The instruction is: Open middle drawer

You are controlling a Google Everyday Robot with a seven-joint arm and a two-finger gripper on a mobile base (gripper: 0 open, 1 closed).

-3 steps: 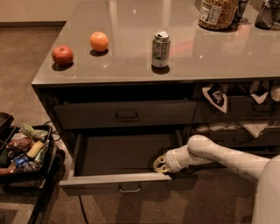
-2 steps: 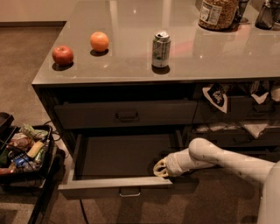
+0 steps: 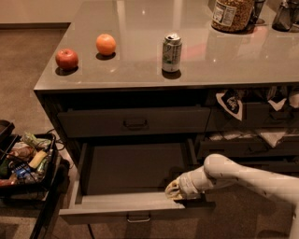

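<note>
Grey counter [image 3: 140,74] fills the upper part of the camera view, with brown carpet on the floor around it.

On the counter:
- red apple [image 3: 67,59] near the left edge
- orange [image 3: 106,44] just right of the apple and further back
- drink can [image 3: 172,52] upright, about mid-width
- jar [image 3: 232,14] at the back right, cut off by the top of the view

Below the counter:
- upper drawer [image 3: 93,122] is closed, with a small pull at its centre
- middle drawer [image 3: 117,206] sits directly under it and is pulled well out. Its plain grey interior shows, with nothing visible inside.
- middle drawer's pull handle [image 3: 138,217] hangs at the centre of its front, close to the bottom of the view

Gripper [image 3: 174,190] is at the right end of the open middle drawer. It sits on or against the top edge of the front panel, at the front-right corner. Can't tell whether the grip is clamped or released.

White arm [image 3: 252,179] comes in from the right edge, running low in front of the right-hand cabinet bay.

That right-hand bay holds open shelves or drawers with snack packets [image 3: 231,101] sticking out.

Black bin [image 3: 55,163] of mixed packets stands on the floor left of the cabinet, well apart from the gripper.
</note>
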